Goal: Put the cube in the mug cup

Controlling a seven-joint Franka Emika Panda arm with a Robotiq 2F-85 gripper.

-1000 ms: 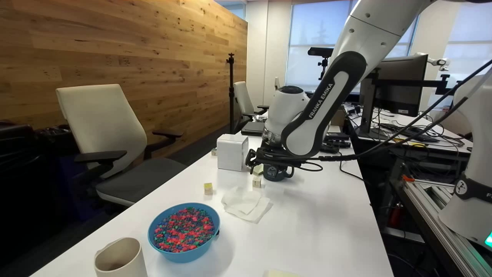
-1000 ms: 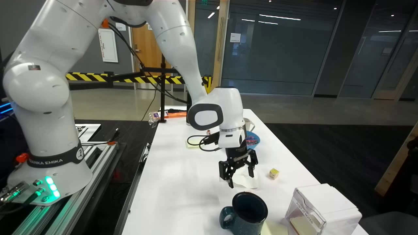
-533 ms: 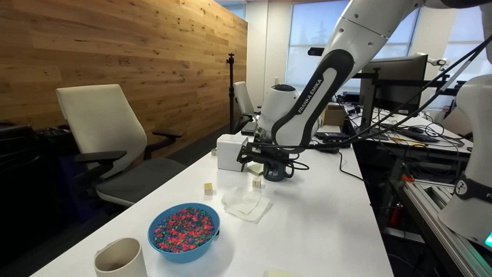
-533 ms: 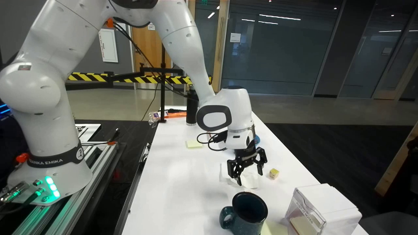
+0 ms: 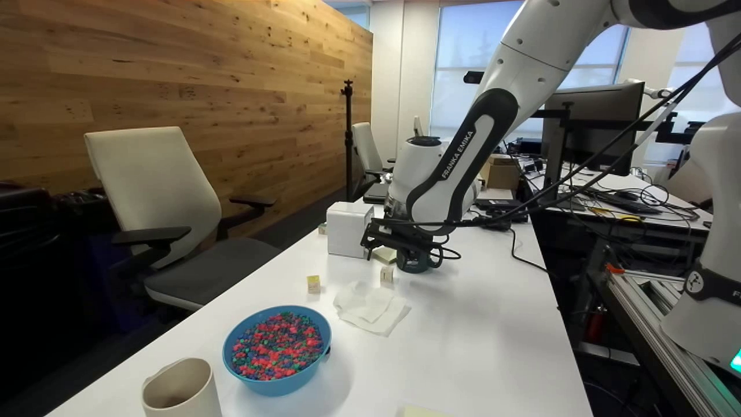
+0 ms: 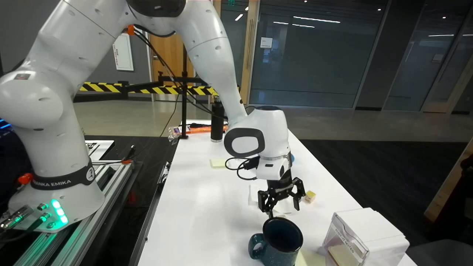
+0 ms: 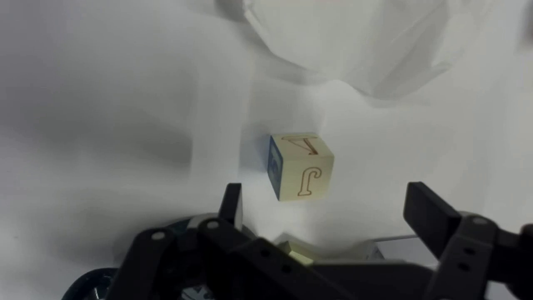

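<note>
The end effector hangs above the counter with its fingers spread wide. Below it, the cube, pale, with an outlined J on one face and a blue side, rests on the counter; in the wrist view it shows just ahead of the gap between the fingertips, apart from both and nearer the finger at the left of that view. A creased white paper lies farther ahead of the end effector, past the cube. The mug cup, dark and upright, stands just beside the end effector on the side of that same finger, which partly covers it in the wrist view. In an exterior view one fingertip shows right at the rim of the mug cup; whether the two touch cannot be told. On the side of the opposite finger is the white box, and sticky notes lie behind the end effector, between the mug cup and the box. Near the end effector, on the box's side, sits a small yellowish block. Past the paper, well apart from the end effector, are a blue bowl holding small red, blue and green pieces and, farther off, a beige cup cut by the edge of an exterior view.
</note>
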